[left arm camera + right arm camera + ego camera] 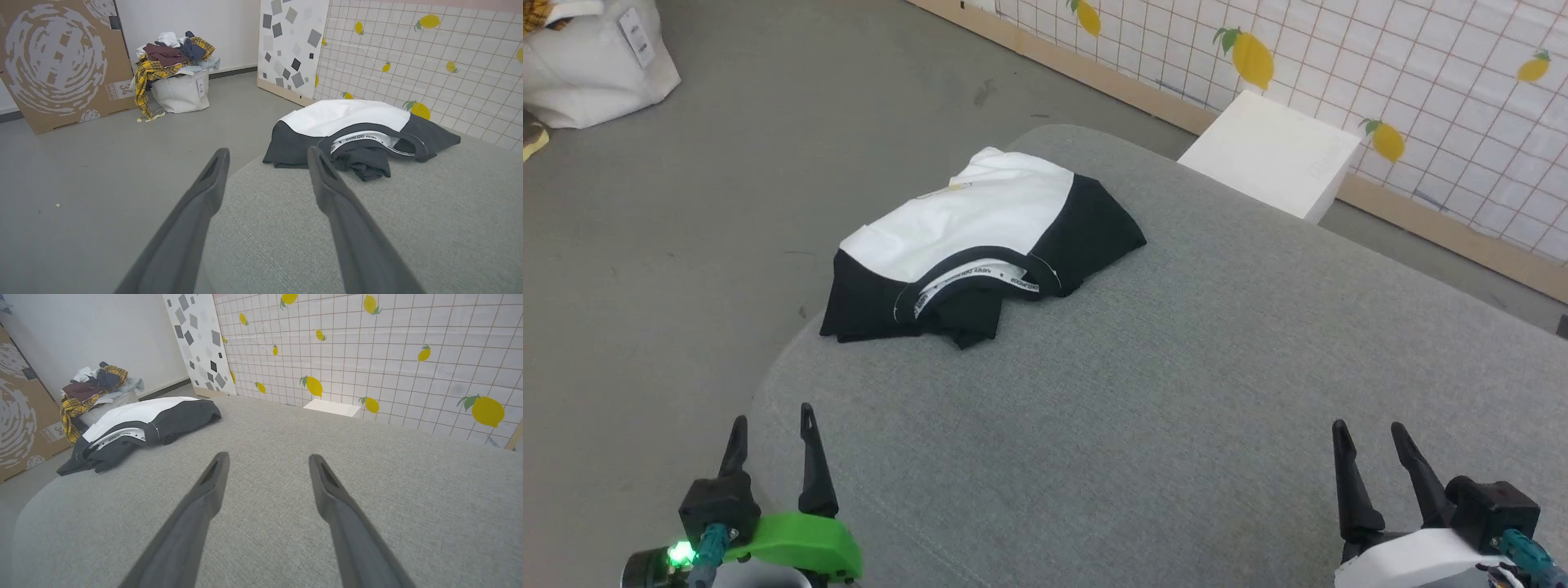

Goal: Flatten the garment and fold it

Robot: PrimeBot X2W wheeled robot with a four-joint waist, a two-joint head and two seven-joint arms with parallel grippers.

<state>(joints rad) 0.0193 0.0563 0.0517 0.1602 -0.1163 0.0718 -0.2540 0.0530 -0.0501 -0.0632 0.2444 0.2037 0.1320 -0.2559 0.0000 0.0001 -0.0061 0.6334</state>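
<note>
Head view, left to right. Far left on the floor, white laundry bag [588,73], well apart from the work. Lower left, left tool [773,415]: fingers wide apart, nothing between them, poised over the near left corner of the grey desk [1135,392], probably as the arm closer to the garment and so likelier to reach first. Up and to the right, garment [980,212]: bunched at the far left edge of the desk, white body doubled over, black sleeves crumpled beneath and out to either side, collar with its lettered tape turned toward the robot, a small yellow print near the far end. Not yet flat, no fold begun; too close to the edge to spread there, so likely in need of a pull toward the open middle. Beyond the desk, white box [1270,151] on the floor by the lemon-patterned wall. Lower right, right tool [1366,425]: likewise wide and empty, over the near right of the desk, well apart from the garment, seemingly ready to take a second corner.
</note>
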